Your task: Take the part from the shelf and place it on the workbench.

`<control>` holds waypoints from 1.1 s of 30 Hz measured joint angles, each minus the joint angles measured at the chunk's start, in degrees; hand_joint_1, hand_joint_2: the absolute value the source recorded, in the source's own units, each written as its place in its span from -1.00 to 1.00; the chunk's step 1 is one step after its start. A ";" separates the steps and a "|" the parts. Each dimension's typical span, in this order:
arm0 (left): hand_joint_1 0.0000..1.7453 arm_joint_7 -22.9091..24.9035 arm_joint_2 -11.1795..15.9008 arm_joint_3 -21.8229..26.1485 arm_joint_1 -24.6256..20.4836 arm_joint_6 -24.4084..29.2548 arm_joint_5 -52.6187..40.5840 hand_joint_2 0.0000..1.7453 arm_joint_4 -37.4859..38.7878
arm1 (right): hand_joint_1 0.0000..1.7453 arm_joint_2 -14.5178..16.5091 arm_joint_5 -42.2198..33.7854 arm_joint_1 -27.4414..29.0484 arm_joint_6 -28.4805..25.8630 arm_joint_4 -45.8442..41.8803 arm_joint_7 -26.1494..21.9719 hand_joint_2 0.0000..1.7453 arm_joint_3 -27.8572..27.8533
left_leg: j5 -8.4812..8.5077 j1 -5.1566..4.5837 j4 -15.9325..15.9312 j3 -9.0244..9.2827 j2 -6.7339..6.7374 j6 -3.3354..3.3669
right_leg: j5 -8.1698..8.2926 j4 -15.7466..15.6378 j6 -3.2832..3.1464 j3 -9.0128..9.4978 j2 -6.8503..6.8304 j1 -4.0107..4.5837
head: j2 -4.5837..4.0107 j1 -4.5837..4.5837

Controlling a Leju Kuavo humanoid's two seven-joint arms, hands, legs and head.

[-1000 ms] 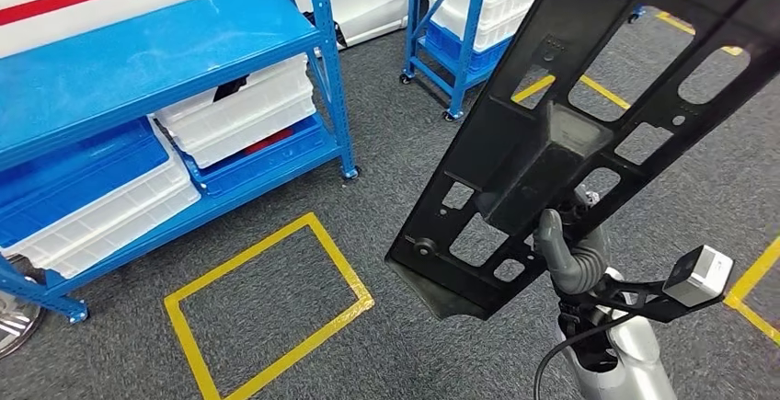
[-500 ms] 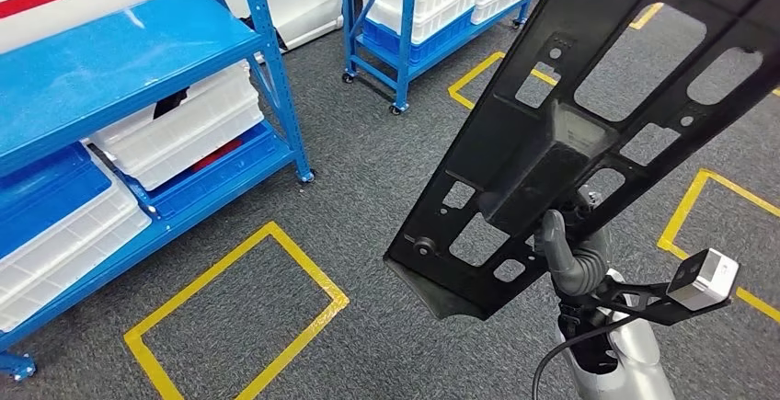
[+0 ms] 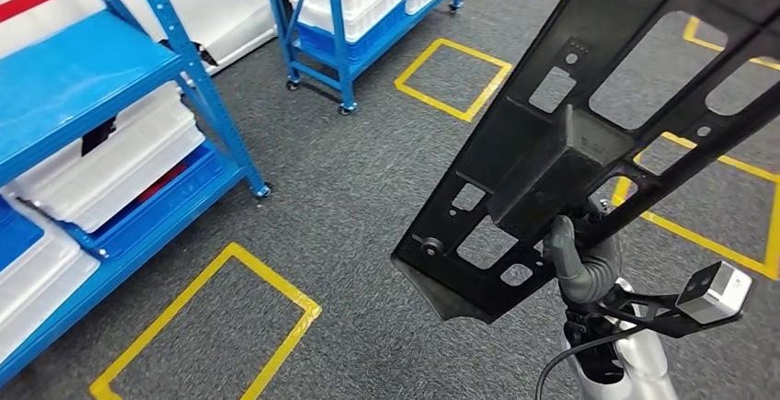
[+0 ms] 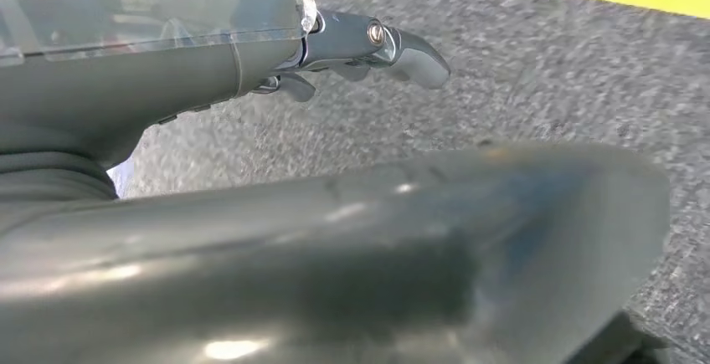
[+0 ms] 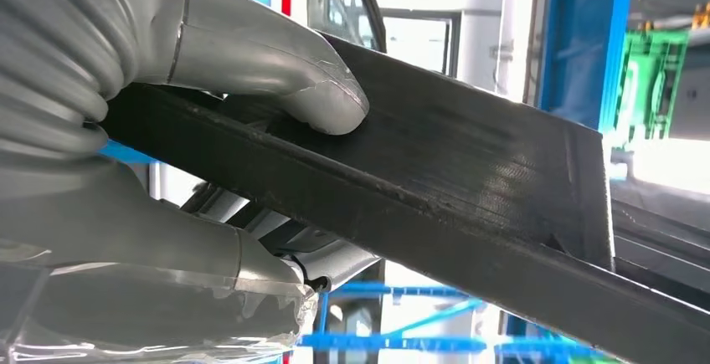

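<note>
Now my right hand [image 3: 581,267] holds the part [image 3: 589,133], a long black frame full of cut-outs, gripped near its lower end with my thumb [image 5: 322,100] pressed on its flat face. It rides tilted above the grey carpet floor [image 3: 368,188], well apart from the blue shelf [image 3: 101,78] and its white bins [image 3: 110,165]. My left hand [image 4: 368,42] hangs over the carpet with nothing in it, fingers probably loosely spread, though that view is blurred. No workbench is in sight, so the carry is the step: I should keep the grip firm and the wrist steady, since so long a piece will lever against my fingers, and mind its far end near the racks [image 3: 349,14]. I can read no label or writing anywhere.
</note>
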 joint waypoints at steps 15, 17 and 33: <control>-1.00 -0.35 0.48 -0.07 -0.02 0.01 -0.09 -1.00 0.00 | 1.00 1.44 0.79 5.63 2.64 -0.02 -2.71 1.00 -2.18 | 5.29 0.11 -13.57 5.81 3.29 2.25 | -4.29 12.45 3.43 -6.23 -3.96 -1.24 | 0.00 0.02; -1.00 -0.51 0.64 -0.05 -0.06 0.13 0.52 -1.00 -0.02 | 1.00 2.08 1.64 6.29 3.58 0.01 -2.93 1.00 -2.27 | 4.69 0.06 -13.07 5.89 4.40 1.51 | -1.57 4.82 3.61 -2.04 -6.48 -1.34 | 0.00 0.02; -1.00 -0.81 1.27 1.79 -0.01 0.65 2.91 -1.00 -0.06 | 1.00 7.65 4.81 3.15 6.39 2.76 -2.99 1.00 0.22 | 3.61 0.03 -8.22 3.40 -2.93 1.11 | -0.46 0.86 0.32 -0.33 1.53 0.15 | 0.00 -0.01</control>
